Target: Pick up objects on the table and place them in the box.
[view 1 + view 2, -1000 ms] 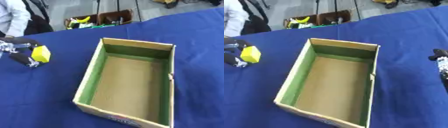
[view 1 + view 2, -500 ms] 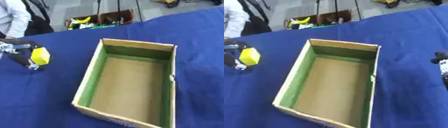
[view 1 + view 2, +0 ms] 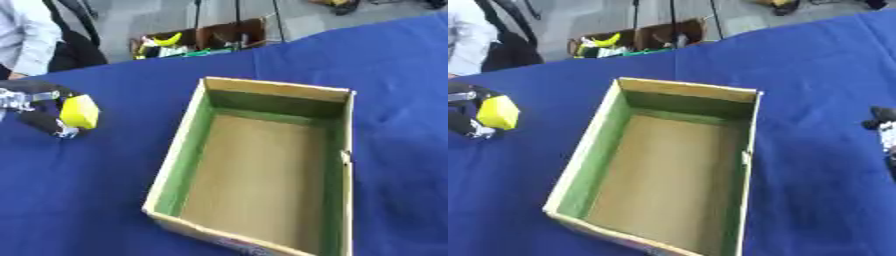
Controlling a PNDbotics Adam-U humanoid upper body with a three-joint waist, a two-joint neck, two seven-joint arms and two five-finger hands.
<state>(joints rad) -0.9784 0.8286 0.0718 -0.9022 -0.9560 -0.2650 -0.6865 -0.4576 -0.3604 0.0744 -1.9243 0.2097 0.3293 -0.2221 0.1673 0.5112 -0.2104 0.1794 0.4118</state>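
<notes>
My left hand is at the left edge, above the blue table, its fingers curled round a yellow block. The block is held left of the open cardboard box, which has green inner walls and a brown floor with nothing in it. My right hand shows only as dark fingers at the right edge of the right eye view, to the right of the box; whether they are curled is unclear.
The blue cloth-covered table runs all round the box. Beyond its far edge a crate on the floor holds a banana and other items. A person in a light shirt sits at the far left.
My left hand with the yellow block has barely moved. The right hand has stayed at the right edge.
</notes>
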